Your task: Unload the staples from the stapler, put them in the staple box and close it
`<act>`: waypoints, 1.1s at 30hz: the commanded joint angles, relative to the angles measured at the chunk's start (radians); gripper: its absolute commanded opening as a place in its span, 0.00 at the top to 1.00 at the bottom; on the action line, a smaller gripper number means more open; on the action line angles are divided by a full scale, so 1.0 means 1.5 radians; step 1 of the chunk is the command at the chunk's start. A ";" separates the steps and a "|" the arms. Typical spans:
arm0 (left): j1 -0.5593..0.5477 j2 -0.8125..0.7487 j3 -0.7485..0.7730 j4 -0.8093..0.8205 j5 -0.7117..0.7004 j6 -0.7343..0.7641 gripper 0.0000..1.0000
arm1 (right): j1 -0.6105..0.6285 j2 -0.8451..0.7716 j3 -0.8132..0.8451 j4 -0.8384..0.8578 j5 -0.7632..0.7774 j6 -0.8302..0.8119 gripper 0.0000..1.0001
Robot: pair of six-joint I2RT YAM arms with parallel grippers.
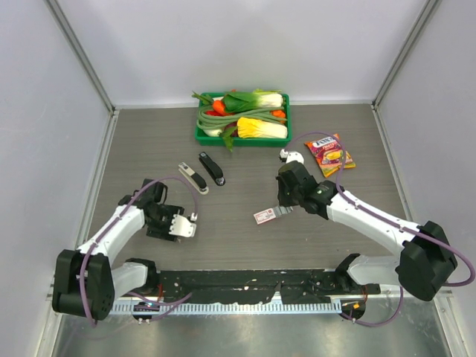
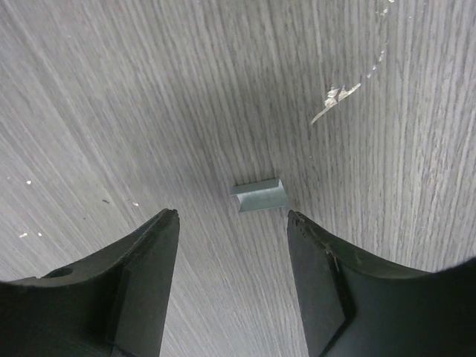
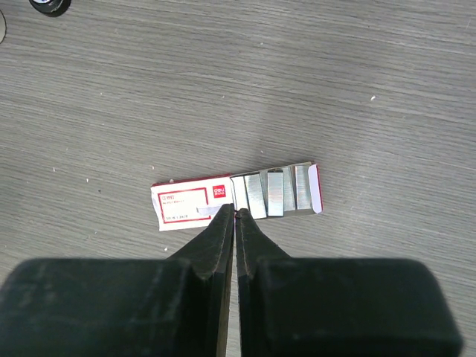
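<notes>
Left gripper (image 2: 233,217): black fingers (image 2: 141,275) spread wide, holding nothing, low over the grey wood-grain table (image 2: 111,97). A short silver-grey metal staple strip (image 2: 259,195) lies flat on the table just ahead of the fingertips, nearer the right-hand finger and touching neither. Pale scuff marks (image 2: 338,95) show on the table surface farther out.

Right gripper (image 3: 236,212): black fingers pressed together, no gap between them. The tips hover well above a small red-and-white printed cardboard box (image 3: 190,203), at the point where its lid meets the open tray. The tips do not touch the box. The tray holds several silver-grey staple strips packed side by side (image 3: 275,193); its red-edged end flap (image 3: 316,188) stands open.

In the overhead view the box lies near the table's centre, just left of the right gripper, and the left gripper is well apart from it on the left side. Beyond the left gripper, a black elongated stapler (image 1: 212,169) lies on the table, with a white-and-silver elongated tool (image 1: 192,177) just beside it on its left, the two roughly parallel. At the far edge stands a green plastic tray (image 1: 201,136) filled with toy vegetables (image 1: 253,111). A red-and-yellow snack packet (image 1: 332,154) lies flat to the right of the tray, behind the right arm.
</notes>
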 commanded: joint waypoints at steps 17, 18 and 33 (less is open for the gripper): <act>-0.127 0.054 -0.038 0.136 0.011 -0.024 0.36 | -0.004 -0.026 0.030 -0.011 0.012 0.015 0.91; -0.133 0.064 -0.031 0.138 0.013 -0.029 0.36 | -0.003 -0.029 0.031 -0.014 0.012 0.018 0.91; -0.150 0.116 0.123 0.020 0.003 -0.146 0.41 | -0.002 -0.041 0.027 -0.030 0.020 0.024 0.91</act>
